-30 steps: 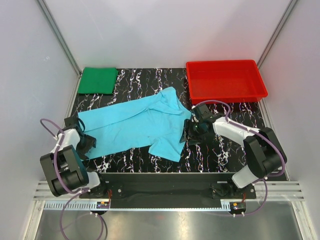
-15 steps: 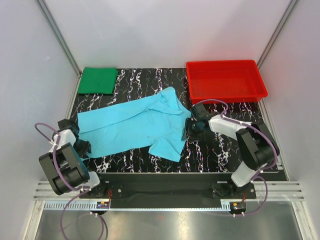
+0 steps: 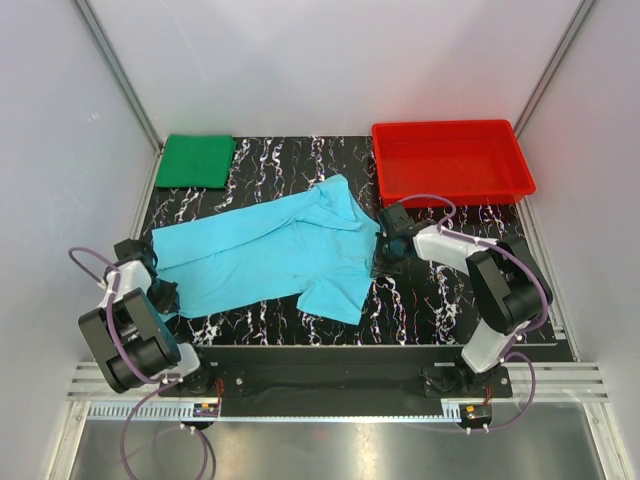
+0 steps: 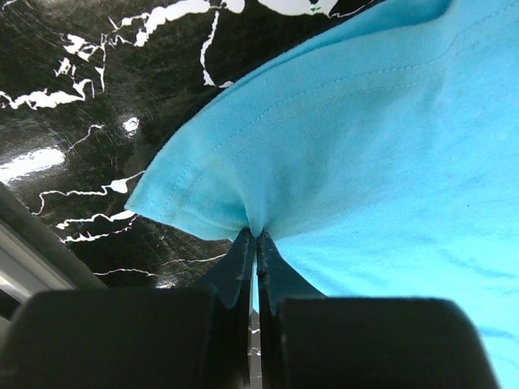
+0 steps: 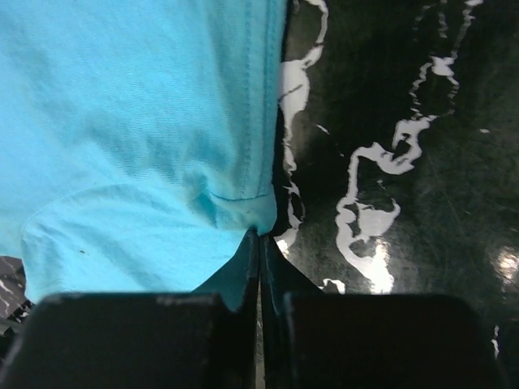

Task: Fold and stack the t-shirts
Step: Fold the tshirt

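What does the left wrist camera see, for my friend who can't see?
The left gripper is shut on the hemmed edge of the light blue t-shirt, puckering the cloth. A shiny black table with white veins lies beneath.

The left arm (image 3: pixel 128 335) and right arm (image 3: pixel 500 300) share one build: white link shells joined by chunky black cylindrical joints. A thin mauve cable (image 3: pixel 425 198) loops off each. The left gripper (image 4: pixel 257 237) and right gripper (image 5: pixel 259 235) are matte black, with blocky bodies and fingers that taper to thin wedge tips.
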Robot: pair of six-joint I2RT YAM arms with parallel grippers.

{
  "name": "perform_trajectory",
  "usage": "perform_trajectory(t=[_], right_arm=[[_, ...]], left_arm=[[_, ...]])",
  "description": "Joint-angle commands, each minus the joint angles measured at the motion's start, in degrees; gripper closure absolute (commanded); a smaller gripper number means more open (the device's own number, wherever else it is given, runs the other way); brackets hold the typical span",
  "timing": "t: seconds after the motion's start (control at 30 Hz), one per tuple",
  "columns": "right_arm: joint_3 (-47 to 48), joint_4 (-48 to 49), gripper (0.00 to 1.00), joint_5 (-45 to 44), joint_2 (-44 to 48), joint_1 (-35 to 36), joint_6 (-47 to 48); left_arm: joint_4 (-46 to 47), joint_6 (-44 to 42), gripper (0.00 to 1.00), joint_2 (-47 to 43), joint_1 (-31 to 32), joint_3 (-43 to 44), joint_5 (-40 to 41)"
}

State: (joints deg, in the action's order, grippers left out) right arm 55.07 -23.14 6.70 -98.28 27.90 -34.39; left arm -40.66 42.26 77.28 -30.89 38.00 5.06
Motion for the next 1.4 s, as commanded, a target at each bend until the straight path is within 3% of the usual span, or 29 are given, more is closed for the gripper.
perform_trajectory(t=[0.0,0.3,0.47,0.53,0.57,0.63,0.7,0.87,0.97,1.0,1.03,1.1,1.23,1.37], right_arm=[[-1.53,-4.10,1.00,-6.52,2.74,-0.13,-2.78],[-14.35,-13.51,1.00,-11.97,19.78,-0.13,-14.20],[-18.77,-15.80,0.97,-9.78,29.01,-0.13,-15.71],[-19.56,-15.45,0.83,-8.03,32.08,-0.13,-14.48],[-19.13,-15.88,0.66,-7.93,32.88,-0.13,-12.39],[-16.58,-16.42,0.54,-7.58,34.73,-0.13,-9.13],[-12.47,-16.59,0.41,-8.19,34.48,-0.04,-2.21],[-0.07,-13.78,0.36,-9.33,25.62,-0.21,7.90],[10.65,-15.71,0.44,-9.34,15.69,-0.74,13.01],[15.37,-16.93,0.47,-8.55,11.75,-1.35,13.73],[17.16,-17.12,0.59,-8.02,10.23,-1.71,14.26],[19.90,-16.25,0.68,-4.53,6.98,-3.28,15.05],[21.39,-15.01,0.68,0.32,3.72,-5.75,15.67],[22.97,-15.27,0.64,2.26,0.99,-5.84,16.90]], left_arm=[[6.13,0.90,1.00,2.27,-0.04,-4.86,-1.54],[4.72,2.30,0.97,2.44,1.89,-6.27,-2.78],[-0.98,6.33,0.64,-2.10,2.86,-5.74,-2.51],[-4.75,8.35,0.40,-4.84,2.86,-4.87,-0.77],[-6.43,8.97,0.30,-7.99,2.86,-4.43,-0.14],[-11.59,10.38,0.16,-10.64,2.77,-1.63,3.01],[-13.73,8.82,0.15,-9.60,3.03,1.62,4.69],[-11.98,3.80,0.25,-7.59,3.56,10.15,6.54],[-6.98,-4.27,0.41,-4.26,4.26,14.90,1.55],[-6.28,-5.94,0.42,-3.28,4.61,16.48,-1.17],[-4.09,-8.05,0.44,-2.40,4.70,16.75,-3.19],[-2.85,-8.51,0.49,0.50,4.70,17.20,-7.67],[2.07,-9.56,0.51,6.47,4.79,17.02,-16.73],[2.87,-11.76,0.60,12.27,4.79,20.70,-15.36]])
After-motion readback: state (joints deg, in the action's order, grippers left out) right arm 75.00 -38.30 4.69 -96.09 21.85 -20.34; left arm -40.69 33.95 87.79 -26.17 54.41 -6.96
